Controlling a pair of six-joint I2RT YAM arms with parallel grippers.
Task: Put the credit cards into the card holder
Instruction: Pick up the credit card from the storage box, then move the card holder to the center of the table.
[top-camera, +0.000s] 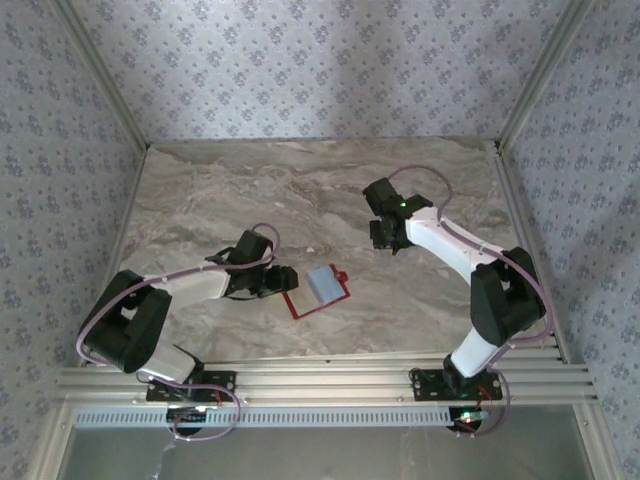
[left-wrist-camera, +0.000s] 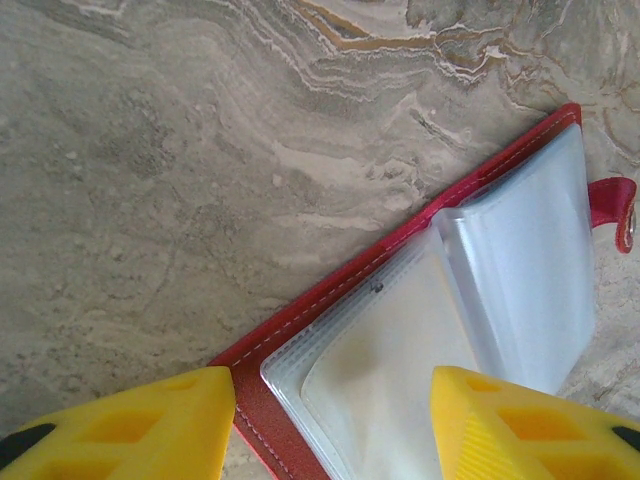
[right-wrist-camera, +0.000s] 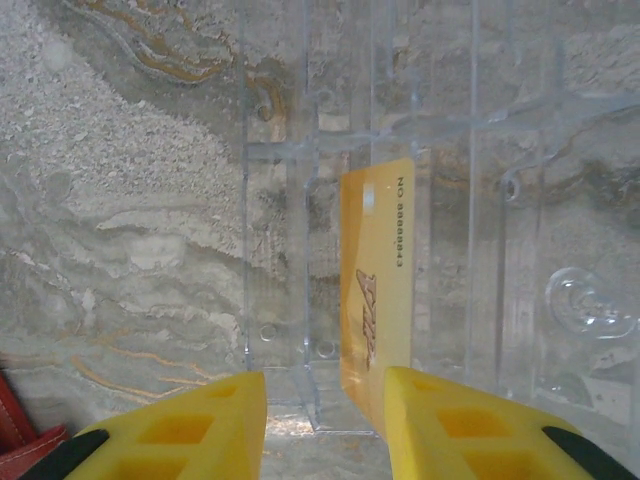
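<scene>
Starting at the left: seeing the left gripper (left-wrist-camera: 332, 388) with its fingers (left-wrist-camera: 140, 420) standing wide apart, straddling the near corner of the holder (left-wrist-camera: 330, 292), which is lying open and flat on the table (left-wrist-camera: 150, 150) with its clear sleeves (left-wrist-camera: 520, 260) facing up. Not being able to tell whether the pads are touching it, or whether any card is sitting in the sleeves. Judging this side as bracing work: one finger by the red border, the other over the sleeves. Moving to the right, well apart from the holder: finding the right gripper (right-wrist-camera: 325, 385) above a clear tray (right-wrist-camera: 500, 180), fingers about half apart, with the yellow card (right-wrist-camera: 378, 290) between them, close to the right finger and with a gap at the left one, so not clamped as far as visible. Advising here: shifting slightly toward the card for both pads meeting it together, closing slowly, lifting straight up, clear of the tray walls, and only then carrying it across to the holder.
</scene>
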